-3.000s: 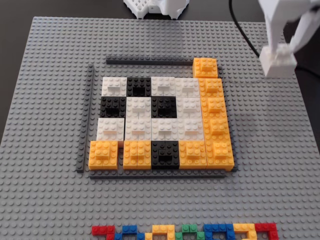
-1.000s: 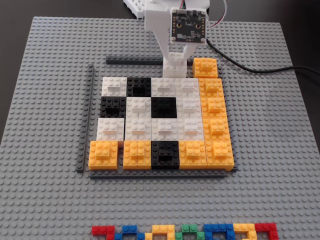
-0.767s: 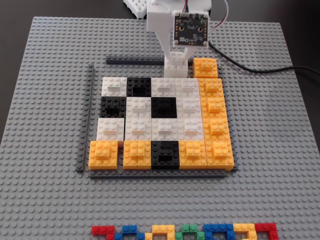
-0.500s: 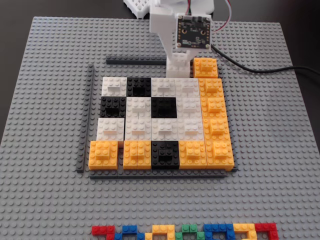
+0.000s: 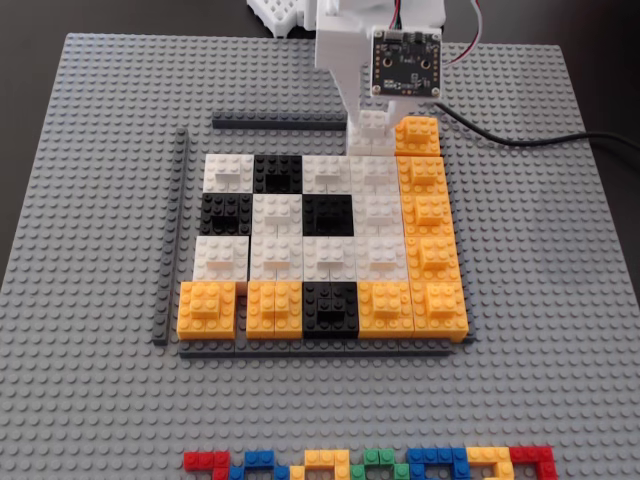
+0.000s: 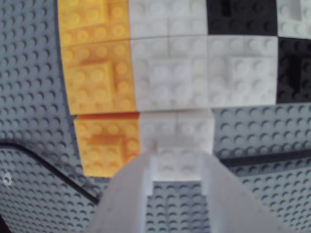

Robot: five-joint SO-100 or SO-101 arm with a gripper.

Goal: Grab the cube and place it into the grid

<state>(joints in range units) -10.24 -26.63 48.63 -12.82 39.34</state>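
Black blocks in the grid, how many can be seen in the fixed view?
4 black blocks: one in the top full row, two in the row below, one in the bottom row. None seems hidden.

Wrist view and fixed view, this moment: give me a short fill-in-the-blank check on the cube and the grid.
1. The gripper is shut on the ____ cube.
2. In the fixed view, the cube sits directly left of an ____ block.
3. The held cube is at the grid's ____ edge in the fixed view.

Missing words: white; orange; top
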